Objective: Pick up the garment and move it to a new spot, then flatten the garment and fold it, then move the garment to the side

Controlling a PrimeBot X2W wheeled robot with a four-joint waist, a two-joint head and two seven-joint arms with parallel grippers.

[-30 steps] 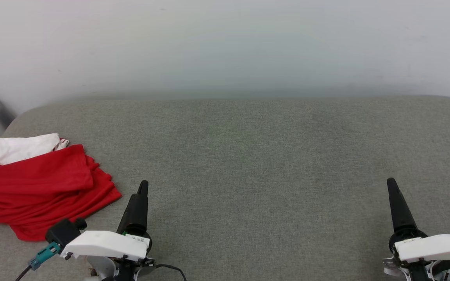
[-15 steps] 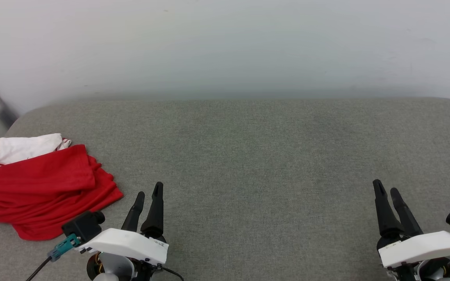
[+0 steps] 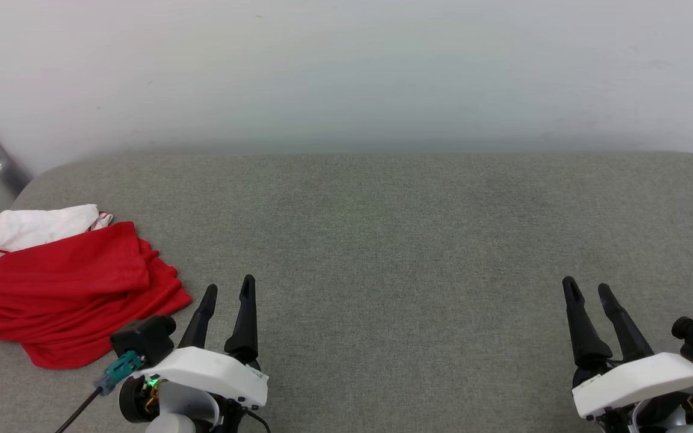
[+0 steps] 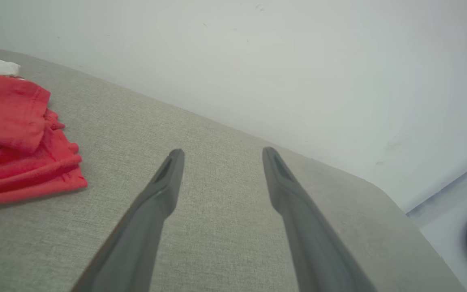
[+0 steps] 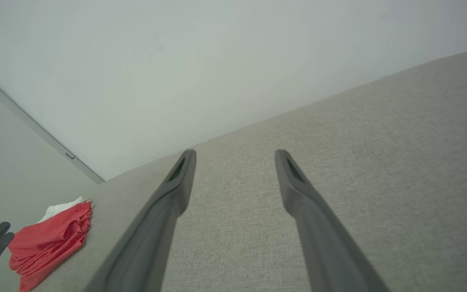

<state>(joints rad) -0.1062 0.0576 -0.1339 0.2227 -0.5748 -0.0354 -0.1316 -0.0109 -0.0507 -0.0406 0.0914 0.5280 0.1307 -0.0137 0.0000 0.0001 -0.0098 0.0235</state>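
Head view: the left gripper (image 3: 230, 284) and right gripper (image 3: 586, 285) both stand spread and empty, so the left one should probably swing left and pinch a thick near fold of the bunched garment (image 3: 64, 288).

The grey fabric surface (image 3: 382, 240) carries the bunched red-and-white garment (image 3: 64, 288) at its left end.

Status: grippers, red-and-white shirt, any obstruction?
Left gripper open, empty, beside bunched red shirt with white sleeve, not touching. Right gripper open, empty. Shirt lies at left of grey fabric surface. Nothing in the way.
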